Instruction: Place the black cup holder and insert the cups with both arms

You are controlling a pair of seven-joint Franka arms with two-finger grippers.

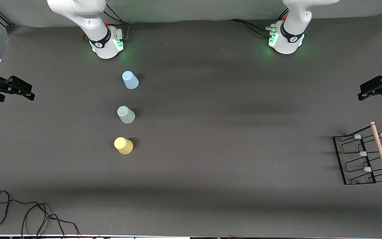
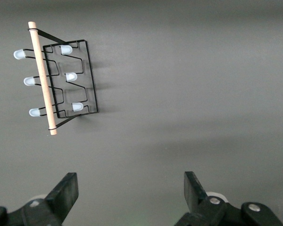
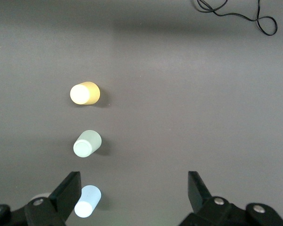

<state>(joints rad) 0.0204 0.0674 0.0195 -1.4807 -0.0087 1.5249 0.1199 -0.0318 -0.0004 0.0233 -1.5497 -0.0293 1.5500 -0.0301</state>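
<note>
Here the right gripper (image 1: pixel 28 94) is partly cut off

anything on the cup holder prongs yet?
No. All six capped prongs of the black cup holder are bare. The light blue cup, grey-green cup and yellow cup stand upside down on the table, their insides hidden.

Rack (image 1: pixel 353 159) – black wire, rectangular base, pale wooden rod (image 1: pixel 381 152) along top, six prongs capped pale blue. Stands on table at left arm's end, empty.

Cups – three small plain tumblers, upside down, in a line toward right arm's end, well apart from rack. Blue cup (image 1: pixel 130 80) farthest from front camera, grey-green cup (image 1: pixel 125 114) between, yellow cup (image 1: pixel 123 145) nearest. None touching.
</note>
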